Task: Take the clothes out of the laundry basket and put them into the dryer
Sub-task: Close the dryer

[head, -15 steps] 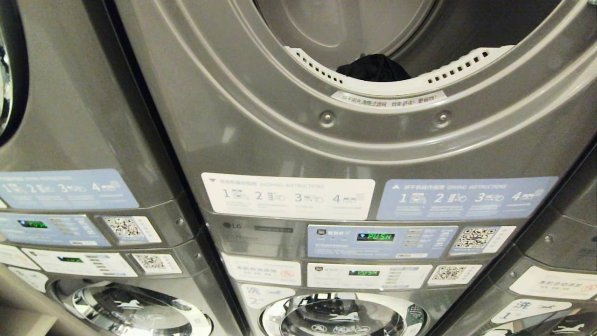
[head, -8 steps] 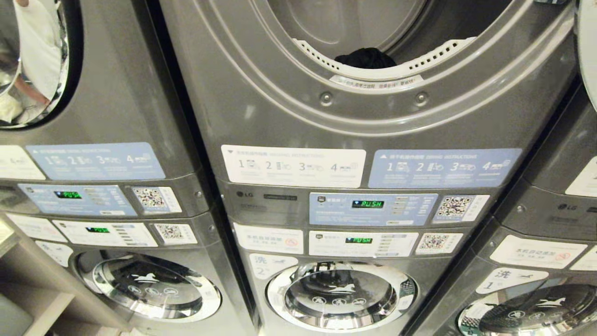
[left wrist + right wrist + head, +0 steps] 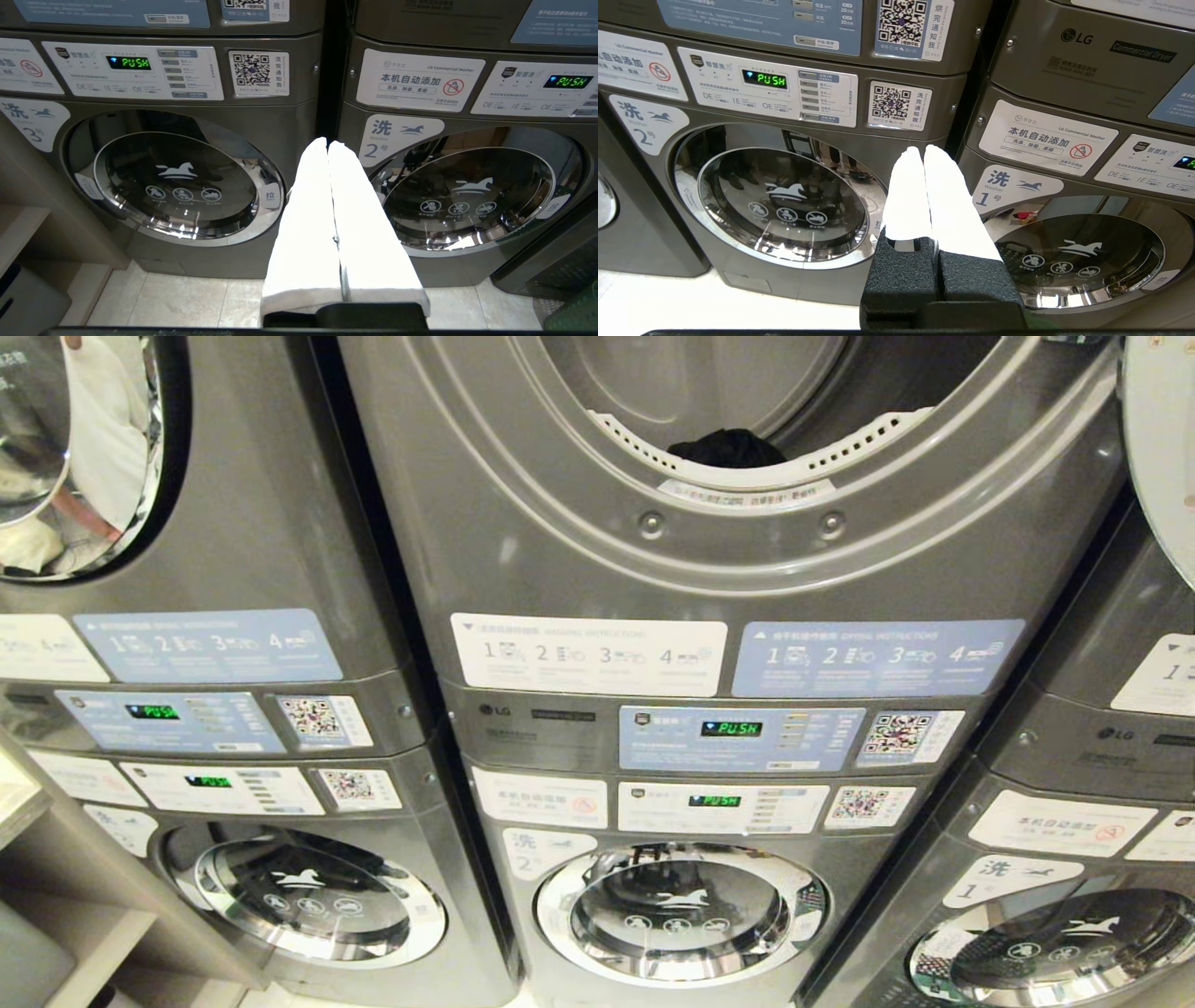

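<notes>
In the head view, three stacks of grey machines stand side by side. The middle stack has the dryer (image 3: 747,523) on top with its round opening uncovered, and a dark garment (image 3: 726,448) lies at the lower lip of the drum, just behind the white slotted rim (image 3: 840,443). Below it sit a white instruction sticker (image 3: 588,655) and a blue one (image 3: 873,658), each numbered 1 to 4, then an "LG" badge (image 3: 495,711) and two green displays (image 3: 731,729) reading "PUSH". A washer door (image 3: 680,913) marked 2 closes the stack. A white door edge (image 3: 1162,439) shows at the right. Neither arm appears here.

In the left wrist view, the left gripper (image 3: 328,144) has its white fingers pressed together, holding nothing, aimed at the seam between washer 3 (image 3: 177,186) and washer 2 (image 3: 467,196). A sticker reads "LG Commercial Washer".

In the right wrist view, the right gripper (image 3: 923,150) is likewise clenched and empty, pointing between washers 2 and 1 (image 3: 1073,252). A plate above reads "LG Commercial Dryer" (image 3: 1141,51).
</notes>
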Available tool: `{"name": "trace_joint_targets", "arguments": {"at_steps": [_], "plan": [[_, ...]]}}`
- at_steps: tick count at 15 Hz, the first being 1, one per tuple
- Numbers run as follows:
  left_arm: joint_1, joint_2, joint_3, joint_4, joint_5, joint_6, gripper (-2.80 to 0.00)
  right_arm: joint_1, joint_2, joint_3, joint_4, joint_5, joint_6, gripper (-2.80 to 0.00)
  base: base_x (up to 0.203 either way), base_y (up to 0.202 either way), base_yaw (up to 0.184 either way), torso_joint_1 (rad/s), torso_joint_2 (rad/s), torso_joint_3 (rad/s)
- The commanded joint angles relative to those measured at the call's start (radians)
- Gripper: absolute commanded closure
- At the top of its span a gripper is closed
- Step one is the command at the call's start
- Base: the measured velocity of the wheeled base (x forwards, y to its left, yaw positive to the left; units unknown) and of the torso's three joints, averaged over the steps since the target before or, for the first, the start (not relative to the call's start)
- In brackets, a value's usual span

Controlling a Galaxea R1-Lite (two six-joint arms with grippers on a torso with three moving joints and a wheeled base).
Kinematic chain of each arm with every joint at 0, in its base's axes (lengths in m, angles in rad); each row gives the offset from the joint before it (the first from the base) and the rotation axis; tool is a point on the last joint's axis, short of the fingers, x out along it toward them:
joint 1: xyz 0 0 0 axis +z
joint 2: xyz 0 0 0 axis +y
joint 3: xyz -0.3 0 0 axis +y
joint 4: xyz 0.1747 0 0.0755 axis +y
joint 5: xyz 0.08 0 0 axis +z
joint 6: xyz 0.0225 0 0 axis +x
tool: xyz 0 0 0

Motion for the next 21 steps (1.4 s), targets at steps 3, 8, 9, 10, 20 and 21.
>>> {"name": "trace_joint_targets", "arguments": {"at_steps": [3, 8, 9, 10, 20, 21], "plan": [[0.000, -0.002, 0.002, 0.000, 0.000, 0.000, 0.00, 0.000, 0.002, 0.017, -0.001, 0.001, -0.001, 0.00, 0.001, -0.062, -0.003, 0.002, 0.00, 0.003], [0.000, -0.002, 0.002, 0.000, 0.000, 0.000, 0.00, 0.000, 0.002, 0.017, -0.001, -0.001, -0.002, 0.00, 0.000, -0.189, 0.002, 0.002, 0.00, 0.004], [0.000, -0.002, 0.002, 0.000, 0.000, 0.000, 0.00, 0.000, 0.002, 0.017, -0.001, -0.001, -0.002, 0.00, 0.000, -0.192, 0.003, 0.009, 0.01, 0.001], [0.000, -0.002, 0.002, 0.000, 0.000, 0.000, 0.00, 0.000, 0.002, 0.017, -0.001, -0.001, -0.002, 0.00, 0.000, -0.198, 0.001, -0.007, 0.01, 0.002], [0.000, -0.002, 0.002, 0.000, 0.000, -0.001, 0.00, 0.000, 0.002, 0.017, -0.001, 0.001, 0.001, 0.00, 0.000, -0.197, 0.002, 0.002, 0.00, 0.004], [0.000, -0.002, 0.002, 0.000, 0.000, -0.001, 0.00, 0.000, 0.001, 0.018, -0.001, 0.001, 0.001, 0.00, 0.000, -0.194, 0.004, 0.002, 0.00, 0.007]]}}
